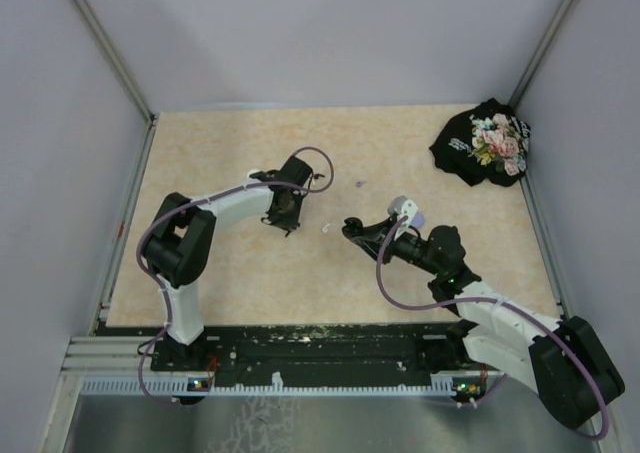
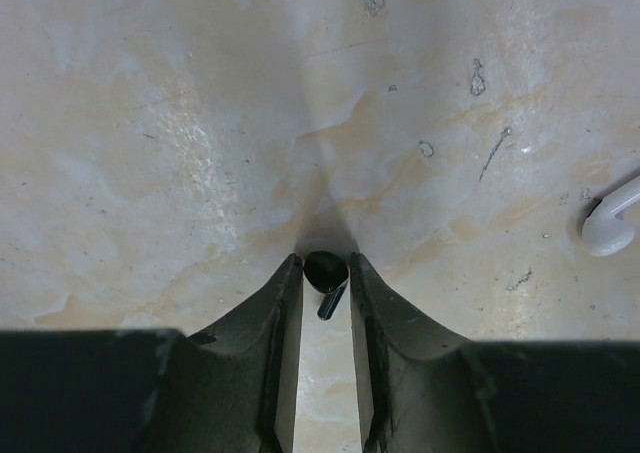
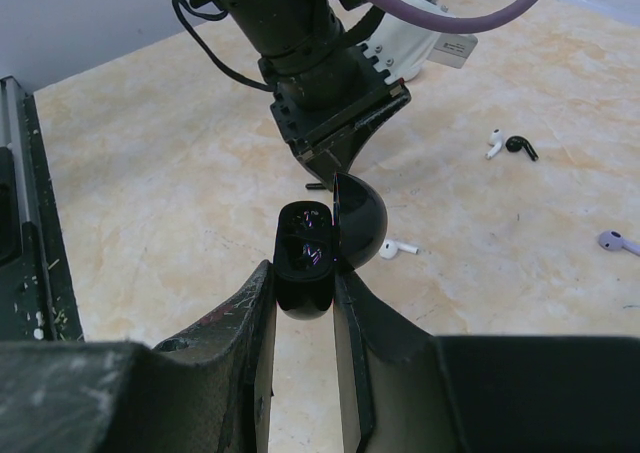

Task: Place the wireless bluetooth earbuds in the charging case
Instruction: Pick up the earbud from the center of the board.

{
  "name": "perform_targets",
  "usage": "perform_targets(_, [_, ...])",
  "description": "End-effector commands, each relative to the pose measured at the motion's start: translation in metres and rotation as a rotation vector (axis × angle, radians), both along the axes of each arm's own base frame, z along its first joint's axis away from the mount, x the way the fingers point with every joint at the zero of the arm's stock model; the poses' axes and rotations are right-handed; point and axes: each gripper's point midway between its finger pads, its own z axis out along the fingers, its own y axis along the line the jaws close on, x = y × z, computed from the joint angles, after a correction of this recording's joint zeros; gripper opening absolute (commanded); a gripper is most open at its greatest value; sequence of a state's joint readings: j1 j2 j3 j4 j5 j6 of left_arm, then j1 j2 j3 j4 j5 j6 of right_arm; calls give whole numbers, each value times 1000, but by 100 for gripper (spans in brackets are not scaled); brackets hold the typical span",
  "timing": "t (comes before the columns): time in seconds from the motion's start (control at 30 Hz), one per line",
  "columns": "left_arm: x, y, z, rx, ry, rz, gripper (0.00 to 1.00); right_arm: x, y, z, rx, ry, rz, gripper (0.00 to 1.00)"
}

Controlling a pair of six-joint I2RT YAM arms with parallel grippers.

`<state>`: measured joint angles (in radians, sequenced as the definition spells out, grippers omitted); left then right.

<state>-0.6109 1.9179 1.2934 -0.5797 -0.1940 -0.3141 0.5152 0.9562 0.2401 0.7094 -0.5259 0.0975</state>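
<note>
A black earbud [image 2: 326, 271] lies on the table between the tips of my left gripper [image 2: 326, 263], and both jaws touch its round head. From above, the left gripper [image 1: 285, 216] points down at mid-table. My right gripper [image 3: 303, 273] is shut on a glossy black charging case [image 3: 303, 243] whose lid [image 3: 357, 218] stands open; the case is held just right of the left gripper [image 3: 335, 158]. The right gripper [image 1: 352, 228] sits close beside the left one. Other earbuds lie loose: a white one [image 3: 398, 247], a white [image 3: 494, 143] and black [image 3: 520, 147] pair, and a purple one [image 3: 617, 241].
A white earbud [image 2: 612, 218] lies right of the left fingers. A black cloth with a flower print [image 1: 482, 141] is bunched at the far right corner. Grey walls enclose the tabletop [image 1: 230, 153], and a black rail [image 1: 320, 348] runs along its near edge.
</note>
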Motion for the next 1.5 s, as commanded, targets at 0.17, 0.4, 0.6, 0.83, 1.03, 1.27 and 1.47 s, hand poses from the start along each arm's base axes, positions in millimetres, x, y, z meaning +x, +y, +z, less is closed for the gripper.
perform_targets(0.17, [-10, 2, -10, 1, 34, -4, 21, -2, 1, 14, 26, -52, 7, 0])
perform_targets(0.4, [-5, -7, 19, -86, -46, -19, 17, 1, 4, 17, 15, -53, 15, 0])
perform_targets(0.6, [5, -17, 61, -189, -181, -40, 14, 3, 11, 26, 41, -66, 30, 0])
perform_targets(0.83, [9, -33, 128, -382, -375, -101, 14, 11, 25, 35, 51, -101, 61, 0])
perform_targets(1.03, [-5, -45, 199, -588, -573, -198, 15, 15, 37, 48, 85, -168, 81, 0])
perform_targets(1.27, [-35, -59, 255, -772, -679, -351, 16, 22, 45, 65, 120, -264, 90, 0])
perform_targets(1.47, [-62, -69, 286, -915, -724, -467, 17, 24, 52, 80, 167, -318, 115, 0])
